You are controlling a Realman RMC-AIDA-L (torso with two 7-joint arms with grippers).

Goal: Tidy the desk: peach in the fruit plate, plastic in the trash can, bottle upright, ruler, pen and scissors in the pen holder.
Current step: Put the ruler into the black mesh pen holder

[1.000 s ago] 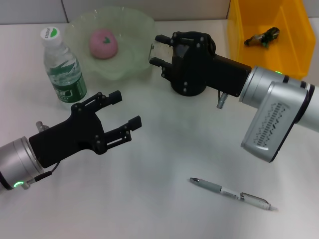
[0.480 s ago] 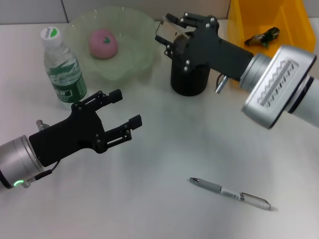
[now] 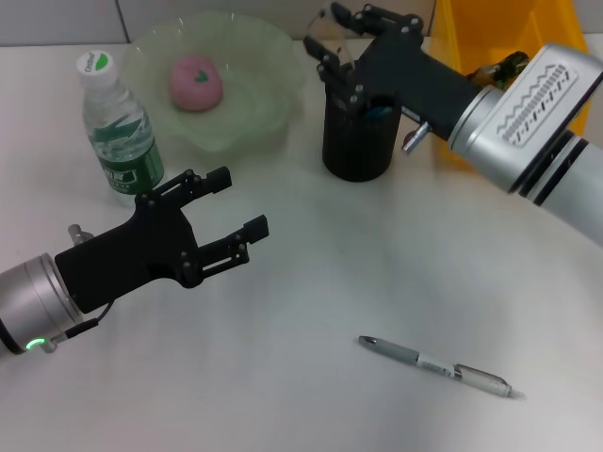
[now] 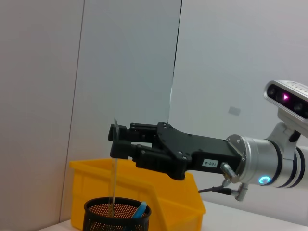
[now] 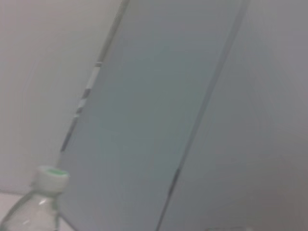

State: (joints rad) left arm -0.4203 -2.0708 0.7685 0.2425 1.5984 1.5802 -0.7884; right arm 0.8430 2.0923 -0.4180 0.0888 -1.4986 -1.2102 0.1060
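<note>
Clear plastic ruler (image 4: 114, 183) hangs straight down from the right pincer (image 3: 332, 33), pinched at its top end, lower end dipping into the black mesh pen holder (image 3: 357, 141) next to the yellow bin (image 3: 551, 113). Left pincer (image 3: 231, 212) hovers spread wide over the white table (image 3: 311, 282), holding nothing. Pen (image 3: 435, 365) lies on the table, peach (image 3: 196, 81) sits in the green plate (image 3: 254, 113), bottle (image 3: 115, 127) stands upright.

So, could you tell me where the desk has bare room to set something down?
The widest free patch lies between the left gripper, the pen holder and the pen. The near-left corner below the left arm is also bare. The far edge is crowded: bottle, fruit plate, pen holder with the right gripper over it, and yellow bin.
</note>
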